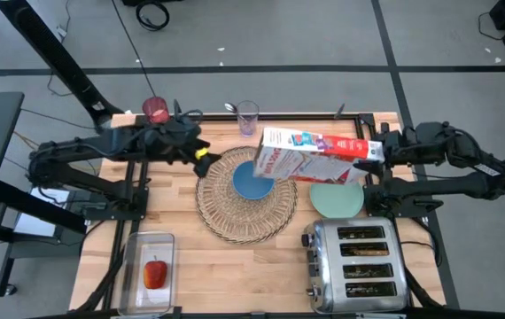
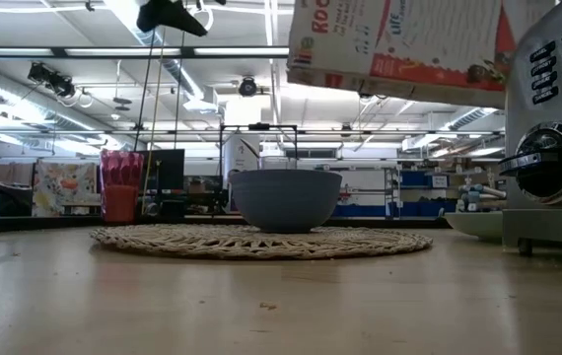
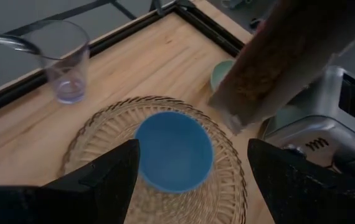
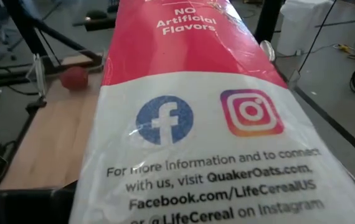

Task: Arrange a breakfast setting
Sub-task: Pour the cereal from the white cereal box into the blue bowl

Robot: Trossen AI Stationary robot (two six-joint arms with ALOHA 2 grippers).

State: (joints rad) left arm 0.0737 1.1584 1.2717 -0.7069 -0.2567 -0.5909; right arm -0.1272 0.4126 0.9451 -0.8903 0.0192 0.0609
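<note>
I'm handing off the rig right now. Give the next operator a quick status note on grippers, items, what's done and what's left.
Right gripper: shut on the cereal box, tipped over the blue bowl.
Left gripper: open, hovering by the placemat.
Done: bowl sits on the placemat; green plate beside it.
Left: apple in its clear container, red-filled glass at the back edge, toaster on the right.

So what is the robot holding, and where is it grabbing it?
The right gripper holds the red-and-white cereal box by one end; the left gripper holds nothing.
</note>
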